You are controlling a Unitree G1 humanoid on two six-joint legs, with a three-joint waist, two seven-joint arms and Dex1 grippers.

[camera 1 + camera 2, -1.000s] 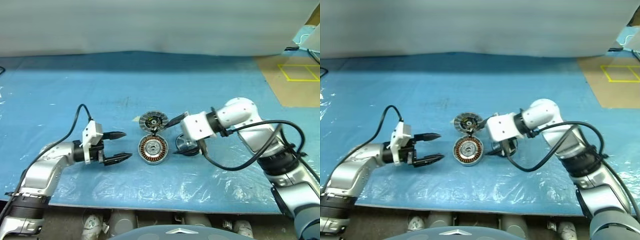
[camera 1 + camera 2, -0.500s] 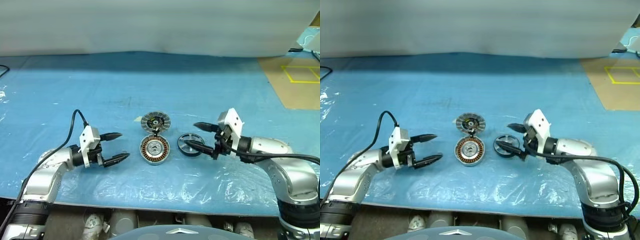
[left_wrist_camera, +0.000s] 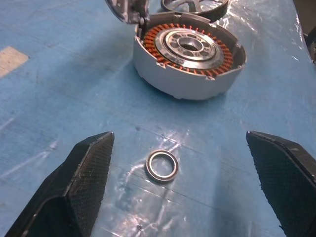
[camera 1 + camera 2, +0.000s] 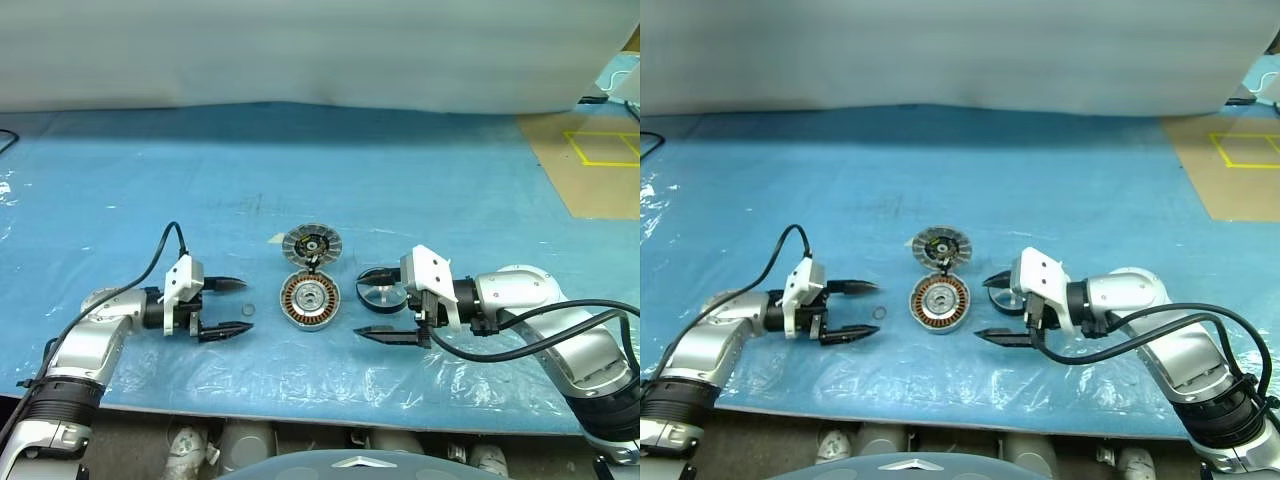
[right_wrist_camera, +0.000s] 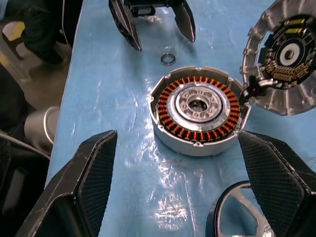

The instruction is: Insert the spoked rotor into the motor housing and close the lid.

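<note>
Small metal ring (image 3: 162, 165) (on blue sheet (image 4: 420, 190))

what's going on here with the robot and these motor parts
A two-armed robot is set to assemble a small motor on a blue table. The motor housing lies open, its lid hinged up behind it. The spoked rotor lies loose beside the housing, between the open fingers of the right gripper, not gripped. The left gripper, also open, hovers on the other side around a small metal ring. Nothing is inserted yet.
</note>
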